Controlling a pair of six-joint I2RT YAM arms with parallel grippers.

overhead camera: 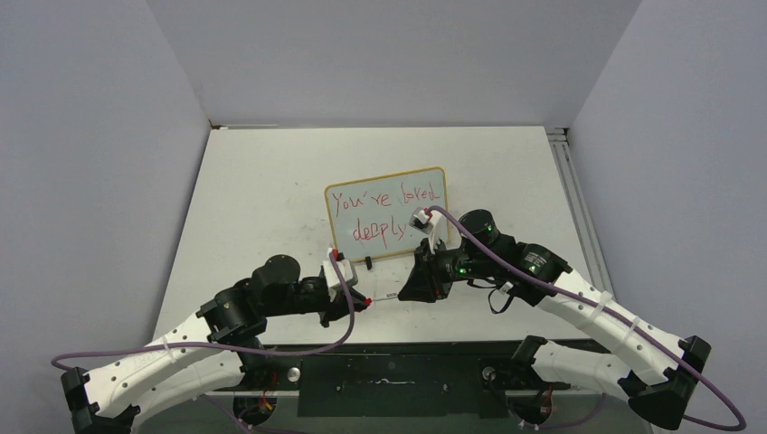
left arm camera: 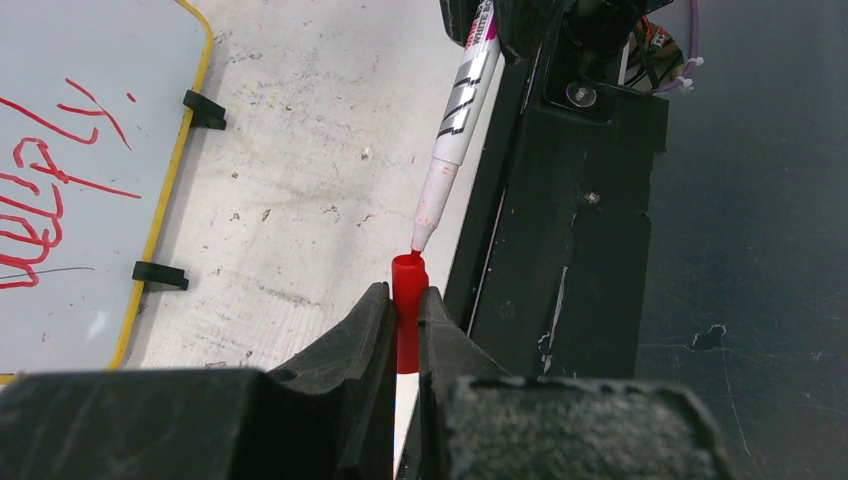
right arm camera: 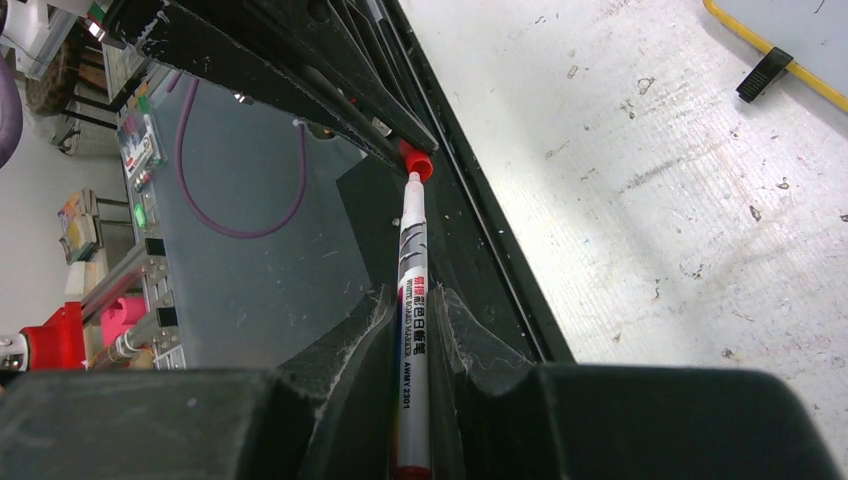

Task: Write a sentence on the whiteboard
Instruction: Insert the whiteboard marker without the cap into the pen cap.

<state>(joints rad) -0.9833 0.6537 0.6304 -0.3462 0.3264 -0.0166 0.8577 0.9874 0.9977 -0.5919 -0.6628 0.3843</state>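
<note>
The large scuffed white tabletop (overhead camera: 271,199) carries the small white whiteboard with a thin tan frame (overhead camera: 344,224) at its middle, just beyond both grippers. The red handwritten sentence (overhead camera: 384,199) "You're loved deeply" fills it in two lines. Near the table's front edge, the right gripper (right arm camera: 415,300) is clamped on a white marker pen (right arm camera: 411,230). The left gripper (left arm camera: 404,300) pinches the red marker cap (left arm camera: 407,275), whose mouth meets the pen's tip.
</note>
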